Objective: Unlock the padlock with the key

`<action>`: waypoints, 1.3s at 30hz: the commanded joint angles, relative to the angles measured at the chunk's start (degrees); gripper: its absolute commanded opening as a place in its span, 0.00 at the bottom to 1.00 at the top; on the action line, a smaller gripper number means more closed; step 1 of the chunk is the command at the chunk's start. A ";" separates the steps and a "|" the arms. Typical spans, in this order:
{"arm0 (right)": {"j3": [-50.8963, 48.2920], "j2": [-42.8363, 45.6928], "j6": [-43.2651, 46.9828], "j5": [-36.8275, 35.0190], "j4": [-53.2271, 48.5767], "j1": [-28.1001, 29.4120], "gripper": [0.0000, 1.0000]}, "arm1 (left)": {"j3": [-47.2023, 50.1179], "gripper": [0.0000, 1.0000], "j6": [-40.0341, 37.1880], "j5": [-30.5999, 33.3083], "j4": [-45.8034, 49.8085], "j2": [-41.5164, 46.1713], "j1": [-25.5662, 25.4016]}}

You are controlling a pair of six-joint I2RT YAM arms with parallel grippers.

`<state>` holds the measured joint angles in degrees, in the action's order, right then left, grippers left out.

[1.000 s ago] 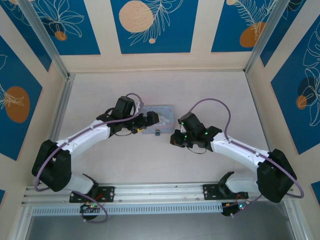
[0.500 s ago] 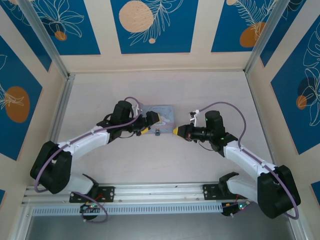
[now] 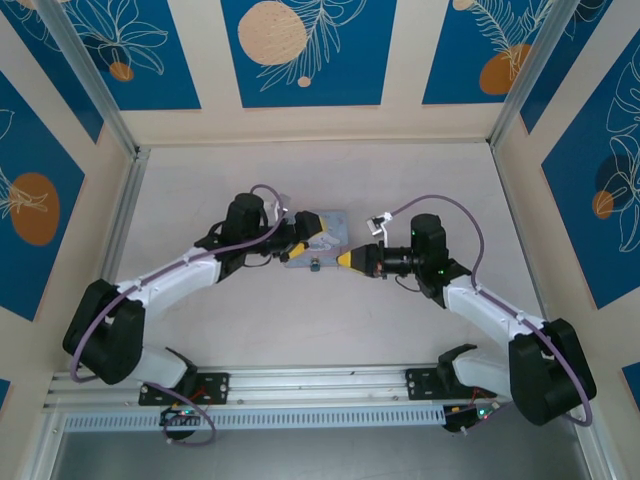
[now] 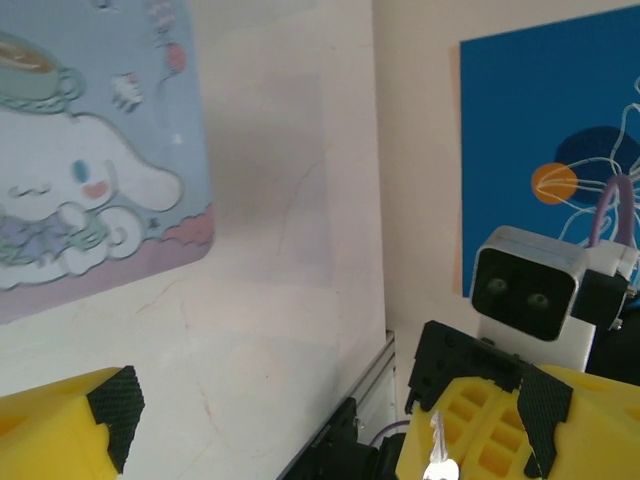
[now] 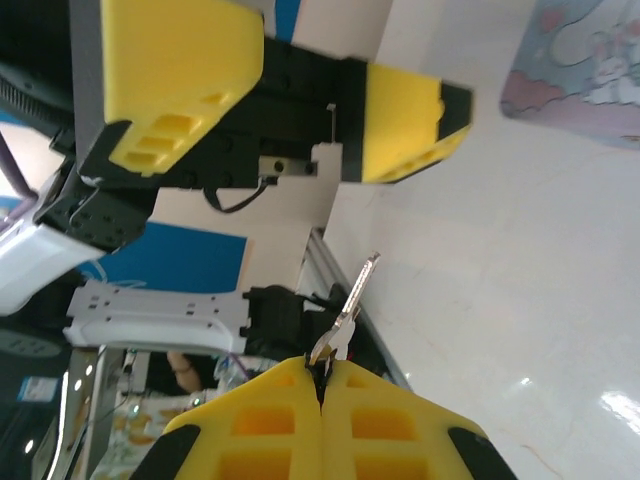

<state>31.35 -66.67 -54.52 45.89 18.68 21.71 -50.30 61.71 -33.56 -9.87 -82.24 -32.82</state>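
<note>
The padlock (image 3: 314,264), tiny and teal, lies on the table at the near edge of the pale blue tin (image 3: 330,222). My right gripper (image 3: 346,260) lies level just right of it, pointing left, shut on the key (image 5: 350,298). The thin silver key sticks out from its yellow tips (image 5: 322,375). My left gripper (image 3: 306,240) hovers at the tin's left side, jaws wide open and empty. The left wrist view has that gripper (image 4: 330,412) facing the right gripper (image 4: 472,432) and the key (image 4: 436,445).
The tin with the white cartoon drawing (image 4: 90,180) sits mid-table. An aluminium rail (image 3: 300,385) runs along the near edge. Blue patterned walls enclose the table on three sides. The left gripper's yellow fingers (image 5: 180,80) loom close ahead of the key.
The right gripper turned from pointing downward to lying level and rose with the key. The left gripper shifted slightly right over the tin's edge.
</note>
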 commanded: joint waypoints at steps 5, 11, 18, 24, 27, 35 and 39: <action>6.16 -4.46 2.62 10.57 1.07 0.42 0.00 | -3.13 0.92 -1.68 -6.84 -5.70 -4.06 -0.60; 8.20 -7.71 3.46 10.72 0.91 1.14 0.00 | -2.87 0.82 -0.64 -8.14 -8.40 -4.69 -0.67; 8.72 -9.68 2.85 9.22 2.47 1.27 0.00 | -1.93 0.67 0.28 -9.65 -10.43 -4.60 -0.70; 9.42 -11.09 2.50 8.35 3.38 1.31 0.00 | -0.51 0.57 1.38 -10.39 -12.35 -4.47 -0.82; 9.70 -11.61 2.35 7.92 3.80 1.33 0.00 | -0.15 0.54 1.51 -10.67 -12.81 -4.42 -1.01; 10.39 -12.75 2.18 7.37 4.23 1.31 0.00 | 0.73 0.44 2.10 -10.77 -13.69 -4.07 -1.42; 10.66 -13.15 2.18 7.11 4.25 1.31 0.00 | 0.82 0.40 2.18 -10.83 -13.69 -3.81 -1.69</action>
<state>40.18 -79.09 -52.51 53.17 22.35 22.76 -50.13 64.10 -43.07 -21.45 -86.43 -33.63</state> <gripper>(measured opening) 0.034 0.408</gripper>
